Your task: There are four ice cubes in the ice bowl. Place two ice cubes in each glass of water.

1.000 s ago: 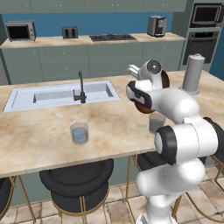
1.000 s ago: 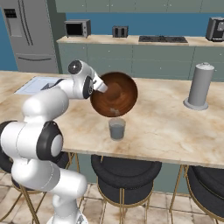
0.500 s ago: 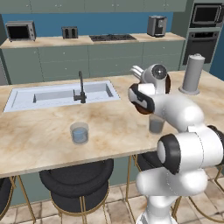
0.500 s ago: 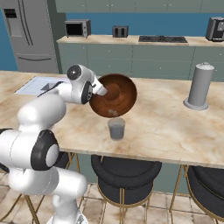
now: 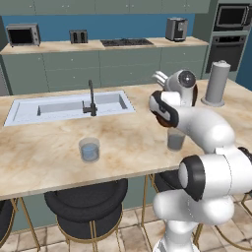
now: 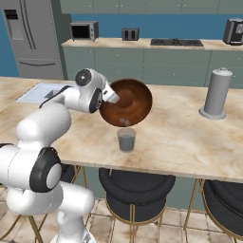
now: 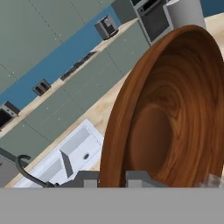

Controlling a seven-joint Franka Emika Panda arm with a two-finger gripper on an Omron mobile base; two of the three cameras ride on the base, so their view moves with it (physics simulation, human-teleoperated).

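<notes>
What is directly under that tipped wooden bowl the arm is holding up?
A glass of water stands on the counter just below the tilted ice bowl. An ice cube can be made out inside the bowl but none in the glass from these angles.

Ice bowl (image 5: 158, 114) in plain view from the right; near glass (image 5: 175, 140) in plain view too.

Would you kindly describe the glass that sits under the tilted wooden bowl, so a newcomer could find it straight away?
Start at the long marble-look island counter and find the robot's gripper holding the reddish-brown ice bowl tipped on edge. Directly below the bowl's lower rim, near the counter's front edge, stands a short clear glass of water. Its twin stands alone in front of the sink, with nothing above it.
</notes>
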